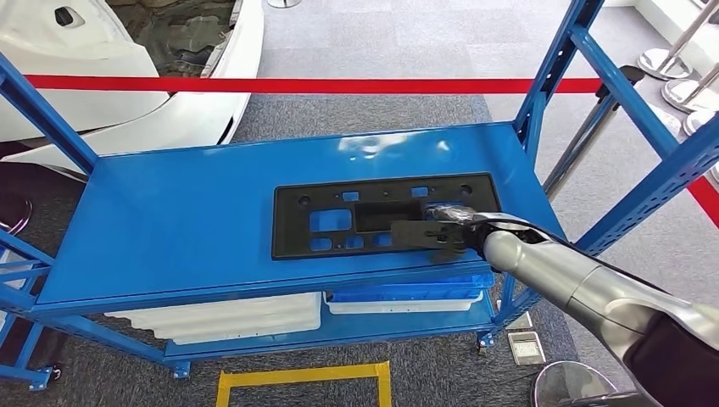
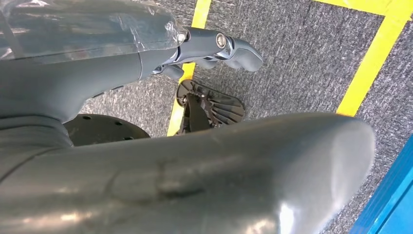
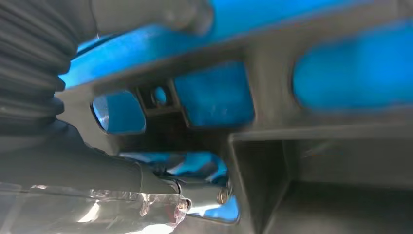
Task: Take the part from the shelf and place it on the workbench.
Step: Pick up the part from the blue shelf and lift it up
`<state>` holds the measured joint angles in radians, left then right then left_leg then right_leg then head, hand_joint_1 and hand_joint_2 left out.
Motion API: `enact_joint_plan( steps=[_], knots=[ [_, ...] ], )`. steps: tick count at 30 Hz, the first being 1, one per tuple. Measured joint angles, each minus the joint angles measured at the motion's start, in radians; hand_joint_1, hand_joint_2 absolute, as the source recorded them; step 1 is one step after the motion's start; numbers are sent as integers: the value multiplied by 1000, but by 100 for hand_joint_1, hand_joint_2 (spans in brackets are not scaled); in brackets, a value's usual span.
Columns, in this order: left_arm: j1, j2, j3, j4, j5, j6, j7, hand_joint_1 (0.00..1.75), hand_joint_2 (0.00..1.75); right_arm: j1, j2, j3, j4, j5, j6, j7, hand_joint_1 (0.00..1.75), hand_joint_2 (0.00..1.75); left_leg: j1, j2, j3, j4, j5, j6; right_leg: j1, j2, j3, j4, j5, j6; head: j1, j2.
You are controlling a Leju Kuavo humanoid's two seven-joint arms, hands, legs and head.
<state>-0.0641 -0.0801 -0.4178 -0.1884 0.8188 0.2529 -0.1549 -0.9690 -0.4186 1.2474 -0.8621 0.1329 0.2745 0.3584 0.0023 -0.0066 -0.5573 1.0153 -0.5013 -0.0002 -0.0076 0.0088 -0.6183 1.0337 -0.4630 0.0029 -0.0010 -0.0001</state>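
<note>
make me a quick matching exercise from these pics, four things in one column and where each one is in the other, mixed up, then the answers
Things:
1. black part
2. right hand
3. white trays
4. red barrier tape

Places:
A. on the lower shelf level
B. stretched across behind the shelf
C. lying flat on the blue top shelf
D. at the part's right end

Pairs: 1-C, 2-D, 3-A, 4-B
</note>
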Motion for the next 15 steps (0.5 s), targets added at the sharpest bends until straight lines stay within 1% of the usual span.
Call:
enact_joint_plan(
  steps=[9,12,15],
  knots=[
    [0,0,-4,0,22,0,-8,0,0,-3,1,0,53,2,-11,2,175,175,0,0,19,0,-7,-3,3,0,21,-4,-5,1,0,0],
    [-1,0,-4,0,37,0,-11,0,0,-2,4,7,83,46,-29,-6,175,175,0,0,23,0,-8,-2,3,0,26,-5,-6,3,0,0],
    [-1,0,-5,0,50,6,-12,0,0,-1,10,28,115,127,-72,-14,175,175,0,0,26,0,-9,-1,3,0,30,-5,-7,3,0,0]
  ],
)
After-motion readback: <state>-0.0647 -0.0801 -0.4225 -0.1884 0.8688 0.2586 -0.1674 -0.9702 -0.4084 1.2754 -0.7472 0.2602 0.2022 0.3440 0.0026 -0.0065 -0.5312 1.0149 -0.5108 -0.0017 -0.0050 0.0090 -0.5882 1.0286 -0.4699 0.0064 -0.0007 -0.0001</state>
